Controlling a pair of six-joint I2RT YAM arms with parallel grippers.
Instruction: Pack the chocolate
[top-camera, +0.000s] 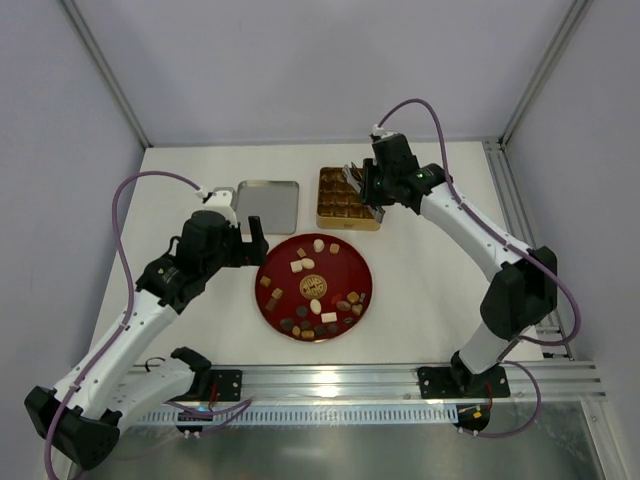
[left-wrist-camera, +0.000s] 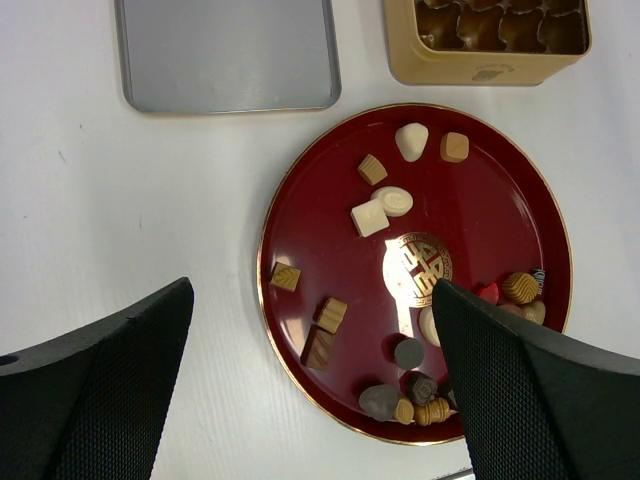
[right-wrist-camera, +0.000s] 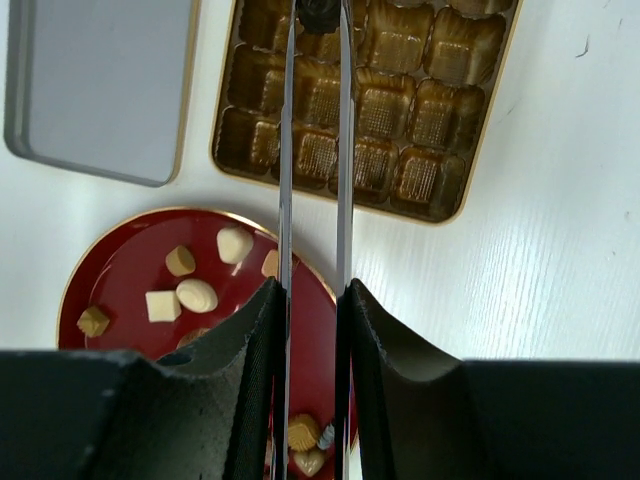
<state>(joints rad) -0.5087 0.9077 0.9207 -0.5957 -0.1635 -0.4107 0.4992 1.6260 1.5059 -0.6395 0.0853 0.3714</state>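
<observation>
- left arm (top-camera: 140, 300): reaches forward from near-edge base, elbow bent, forearm angled inward toward table centre
- left gripper (left-wrist-camera: 312, 290): points slantwise toward table centre, jaws spread wide, black textured fingers (left-wrist-camera: 110, 390) far apart at either side of wrist view
- right arm (top-camera: 480, 240): stretched far forward, upper link rising, forearm slanting inward, wrist pitched down
- right gripper (right-wrist-camera: 312, 290): jaws nearly closed, thin metal blades (right-wrist-camera: 284, 150) running parallel beyond fingers, dark chocolate (right-wrist-camera: 318, 12) pinched at blade tips

A round red plate (top-camera: 338, 270) with a gold rim and a gold emblem sits mid-table. At its 11 o'clock lies a flat grey metal lid (top-camera: 268, 206). At its 1 o'clock stands a square gold tin (top-camera: 345, 223) of gridded cups. All three lie apart on the white table (top-camera: 430, 290).
</observation>
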